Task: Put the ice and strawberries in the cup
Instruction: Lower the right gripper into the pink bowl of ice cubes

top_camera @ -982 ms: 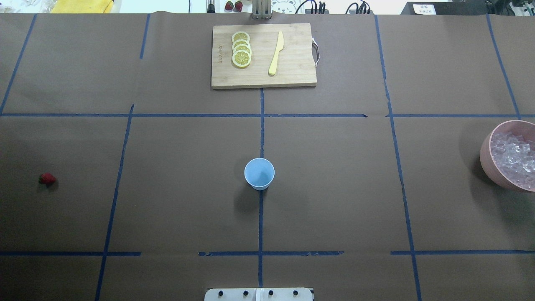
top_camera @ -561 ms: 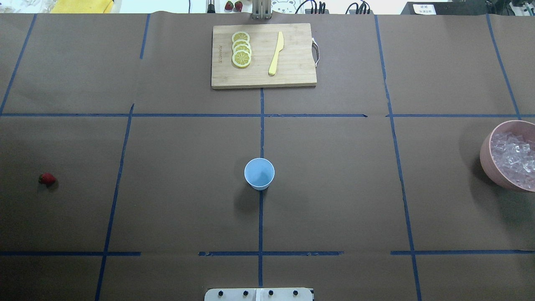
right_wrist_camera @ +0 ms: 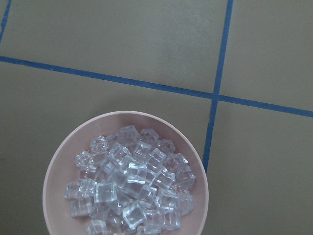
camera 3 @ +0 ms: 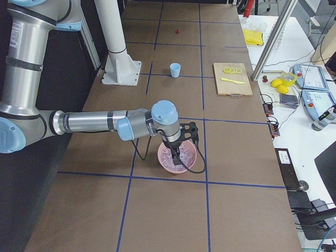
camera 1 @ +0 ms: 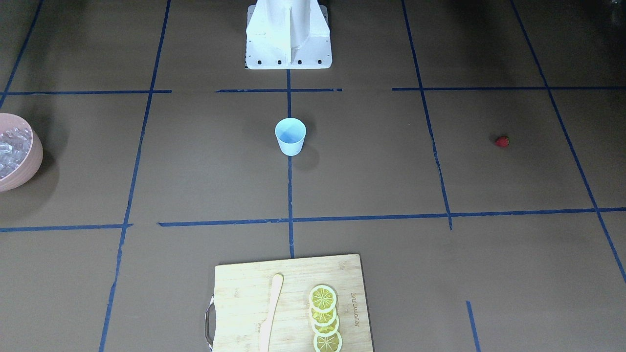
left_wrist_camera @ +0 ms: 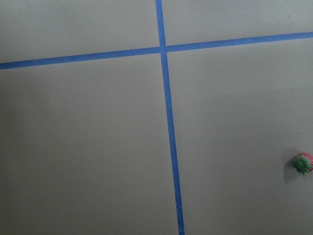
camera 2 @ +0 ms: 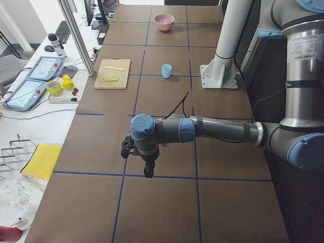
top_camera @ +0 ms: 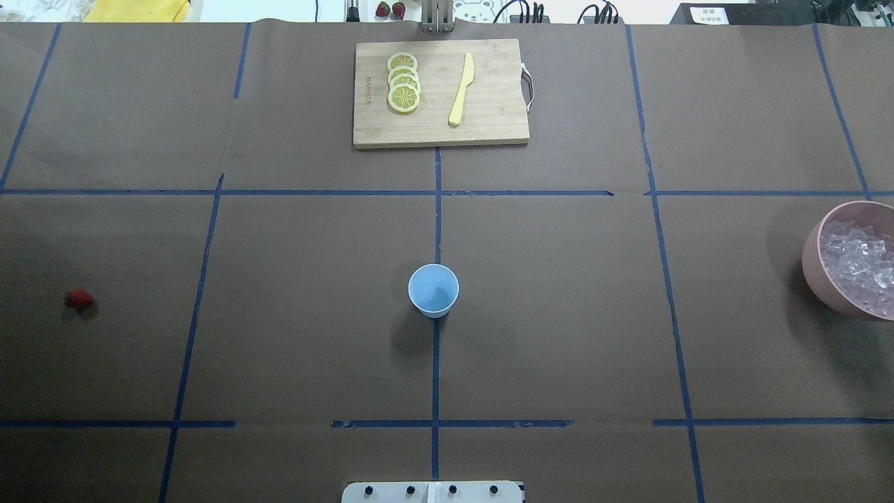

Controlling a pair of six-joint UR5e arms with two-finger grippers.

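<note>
Reading from left to right, we find the strawberry [top_camera: 79,299] lying alone on the table [top_camera: 559,335] at the far left, well apart from everything else. The left gripper [camera 2: 148,172] hangs above that end, pointing down. We cannot tell whether its fingers are apart or together, and its wrist view shows the berry off at the right edge, not beneath it. We judge the berry soft, rounded and easily bruised, best pinched lightly across its widest part. At centre the cup [top_camera: 433,289] stands upright and looks empty. It is probably light and easy to tip. At the far right, the ice [top_camera: 855,262] is heaped in a pink bowl [top_camera: 810,260], with the right gripper [camera 3: 176,157] directly over it, its finger spacing likewise unreadable. We judge the cubes hard, slick and loose, best gripped one at a time across flat faces, from the top of the heap.
</note>
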